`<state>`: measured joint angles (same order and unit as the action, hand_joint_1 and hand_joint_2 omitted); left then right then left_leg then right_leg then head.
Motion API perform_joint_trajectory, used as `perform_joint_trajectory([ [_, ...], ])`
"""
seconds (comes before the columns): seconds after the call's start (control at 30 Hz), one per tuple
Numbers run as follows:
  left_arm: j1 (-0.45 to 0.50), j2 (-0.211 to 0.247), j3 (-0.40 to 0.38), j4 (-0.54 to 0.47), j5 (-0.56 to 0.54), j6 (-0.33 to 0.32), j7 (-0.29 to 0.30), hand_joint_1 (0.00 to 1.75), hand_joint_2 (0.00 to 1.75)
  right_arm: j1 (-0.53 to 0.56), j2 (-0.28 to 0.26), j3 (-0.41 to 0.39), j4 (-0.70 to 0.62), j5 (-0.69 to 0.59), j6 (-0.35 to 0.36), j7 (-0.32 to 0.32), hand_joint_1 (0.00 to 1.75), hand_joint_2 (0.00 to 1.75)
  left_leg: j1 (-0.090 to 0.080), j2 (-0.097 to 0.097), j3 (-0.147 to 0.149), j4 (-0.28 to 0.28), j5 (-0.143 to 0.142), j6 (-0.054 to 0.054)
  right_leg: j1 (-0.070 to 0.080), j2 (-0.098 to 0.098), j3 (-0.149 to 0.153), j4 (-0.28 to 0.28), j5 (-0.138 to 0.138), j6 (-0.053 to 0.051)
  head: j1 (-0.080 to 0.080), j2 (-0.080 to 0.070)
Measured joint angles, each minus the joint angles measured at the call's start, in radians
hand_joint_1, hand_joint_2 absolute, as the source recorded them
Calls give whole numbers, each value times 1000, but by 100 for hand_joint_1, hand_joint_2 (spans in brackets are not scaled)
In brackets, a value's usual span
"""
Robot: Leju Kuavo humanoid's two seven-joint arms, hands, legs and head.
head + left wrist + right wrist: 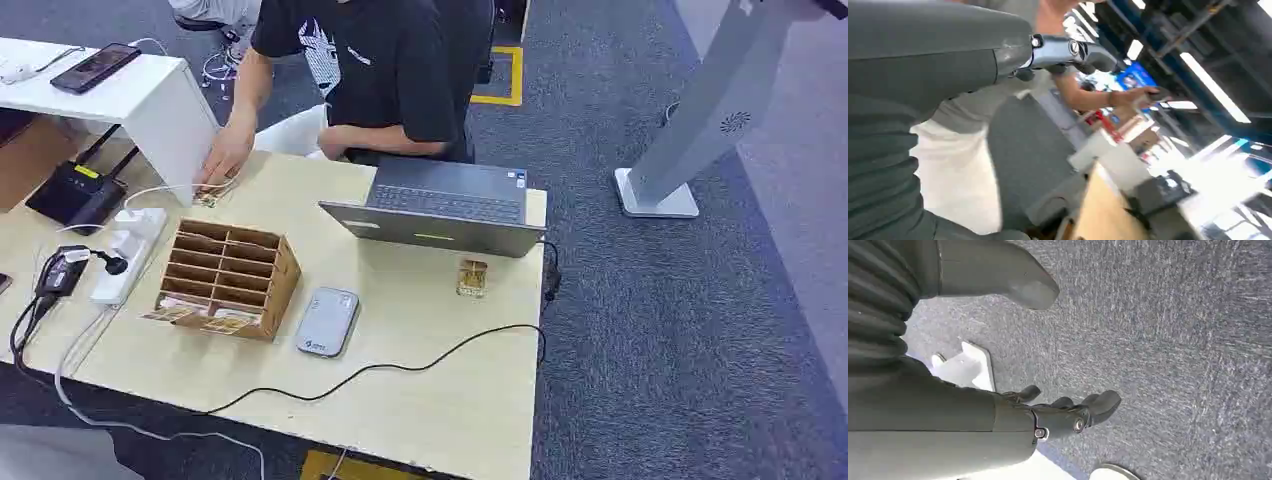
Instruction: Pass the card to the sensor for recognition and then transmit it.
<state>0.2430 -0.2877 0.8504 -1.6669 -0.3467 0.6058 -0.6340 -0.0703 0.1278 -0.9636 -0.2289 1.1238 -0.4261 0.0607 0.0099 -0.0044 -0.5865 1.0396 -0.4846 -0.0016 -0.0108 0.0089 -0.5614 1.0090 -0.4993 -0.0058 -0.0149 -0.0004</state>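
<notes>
Right hand (1058,415) over grey carpet (1173,340), fingers apart, holding nothing. Left hand (1068,52) blurred; fingers' state cannot be told. Card (472,277) lies on table (440,400) just before laptop (440,210), well apart from sensor (327,321), which sits beside wooden rack (230,275).

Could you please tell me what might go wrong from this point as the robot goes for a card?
The black cable lies across the table's near side, so a reaching arm could snag it. The person's hand rests on cards at the table's far corner and may cross the robot's path. The open laptop stands close behind the sensor.
</notes>
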Motion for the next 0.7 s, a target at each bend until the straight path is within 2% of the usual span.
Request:
perform_joint_trajectory([
  [0.17,14,33,-143,-115,-56,-10,5,0,175,-1,3,-5,2,18,8,9,0,175,0,0,0,0,0,0,0,0,0,0,0,1,0,0],
  [0.43,-50,152,-348,-166,-177,-15,114,0,175,-4,5,-8,6,45,28,20,0,175,0,0,1,0,1,0,0,1,0,0,2,1,0,0],
  [0.47,-59,163,-363,-166,-188,-17,126,0,175,-5,5,-8,6,49,30,21,0,175,0,0,1,0,1,0,0,1,0,0,2,1,0,0],
  [0.7,-59,163,-363,-166,-189,-17,126,0,175,-5,5,-8,6,49,30,21,0,175,0,0,1,0,1,0,0,1,0,0,2,1,0,0],
])
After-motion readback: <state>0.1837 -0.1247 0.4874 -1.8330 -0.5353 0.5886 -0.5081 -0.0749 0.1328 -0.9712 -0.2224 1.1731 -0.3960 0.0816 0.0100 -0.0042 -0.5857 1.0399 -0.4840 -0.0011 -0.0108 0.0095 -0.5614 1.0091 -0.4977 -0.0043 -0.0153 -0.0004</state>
